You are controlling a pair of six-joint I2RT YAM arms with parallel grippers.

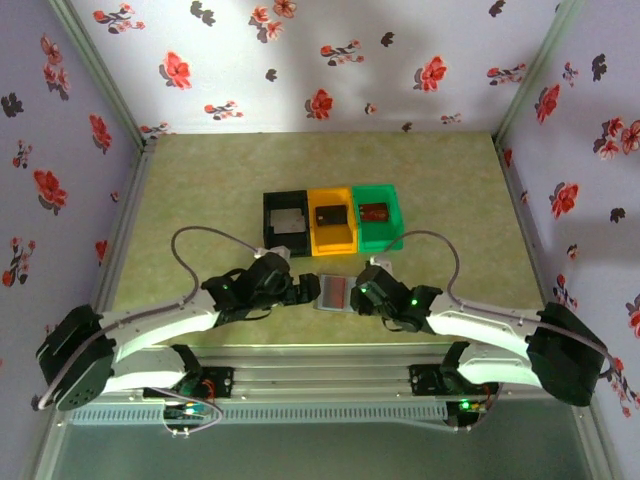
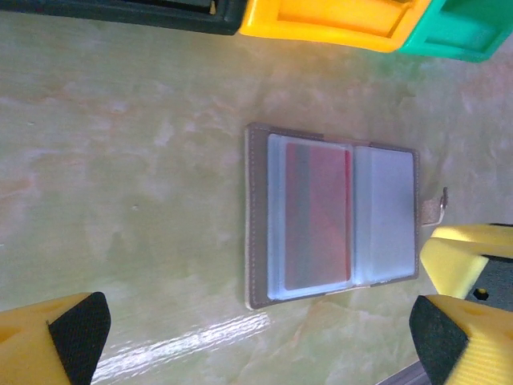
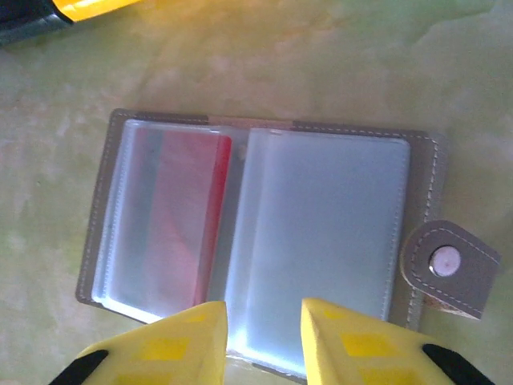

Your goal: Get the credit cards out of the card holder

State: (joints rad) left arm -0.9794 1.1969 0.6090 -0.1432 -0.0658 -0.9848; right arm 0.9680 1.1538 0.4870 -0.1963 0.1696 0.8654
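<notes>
Yellow fingers (image 3: pixel 200 349) of the right tool (image 3: pixel 264 341) are sitting drawn close together at the 6 o'clock edge of the card holder (image 3: pixel 264 120) in the right wrist view. A slim gap is showing between them over the rim of a clear sleeve (image 3: pixel 321 233), and whether they are pinching it cannot be told. That grey holder is lying open and flat on the pale green tabletop (image 1: pixel 200 190). A red card (image 3: pixel 188 216) is showing through the sleeve on its 9 o'clock panel, and the sleeve on the other panel is looking pale and blank. A snap tab (image 3: pixel 449 265) is sticking out at 3 o'clock. The left tool (image 2: pixel 256 345) is hanging fully released, its two black-tipped yellow fingers standing wide apart, one off each lower corner of the holder. From above, the holder is resting between the two tools, the left at its 9 o'clock and the right at its 3 o'clock. At its 12 o'clock a black bin (image 1: pixel 270 205), an orange bin (image 1: pixel 316 240) and a green bin (image 1: pixel 394 225) are standing side by side, touching, each holding one card.
</notes>
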